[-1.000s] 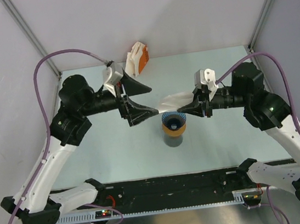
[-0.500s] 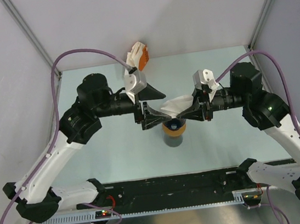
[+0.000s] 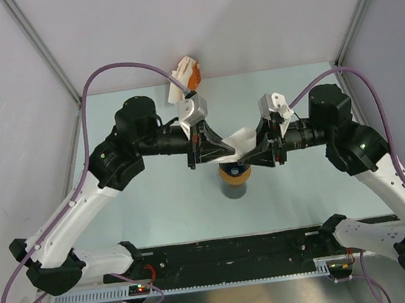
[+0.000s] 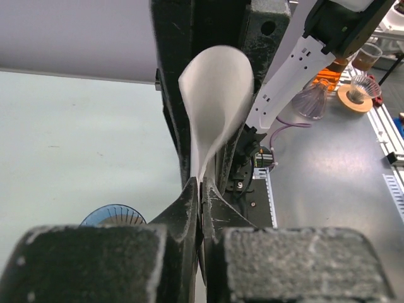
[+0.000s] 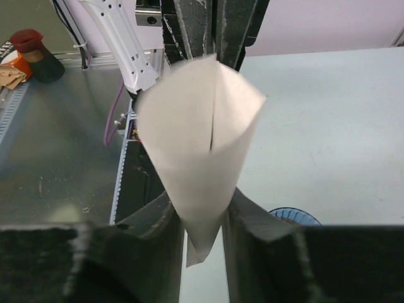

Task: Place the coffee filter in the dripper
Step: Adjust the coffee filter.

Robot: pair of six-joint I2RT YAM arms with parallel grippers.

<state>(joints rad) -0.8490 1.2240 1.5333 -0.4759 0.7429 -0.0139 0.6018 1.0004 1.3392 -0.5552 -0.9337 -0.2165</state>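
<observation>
Worktop (image 3: 157, 202): you have a pale green surface under both arms. The two sets of jaws meet above its middle.

Left gripper (image 3: 221, 147) (image 4: 201, 189): your left jaws are pressed together on a thin edge of the coffee filter (image 3: 242, 137). They point straight at the right jaws.

Right gripper (image 3: 253, 152) (image 5: 202, 218): your right jaws are parted around the lower, narrow part of the filter. Its pointed tip hangs just below them.

Coffee filter (image 4: 218, 95) (image 5: 202, 145): it is white paper, held in the air between the two sets of jaws and gripped by the left jaws only. In the right wrist view it is spread into an open cone with a seam down its face, the mouth turned toward the left jaws. In the left wrist view it bulges into a rounded pocket. It is above the dripper and not yet in it.

Cup (image 3: 232, 190): a dark grey cylinder stands on the worktop directly below where the jaws meet.

Ring (image 3: 234, 177): you see a flat orange band on top of the cup, under the jaws.

Dripper (image 4: 113, 214) (image 5: 293, 217): the blue cone sits below the jaws. Each wrist view shows only an arc of its rim, and the left wrist view also shows its ribbed inner wall. From the top camera the jaws hide nearly all of it.

Orange-and-white object (image 3: 187, 79): it sits beyond the left jaws at the far edge of the worktop, well apart from the filter.
</observation>
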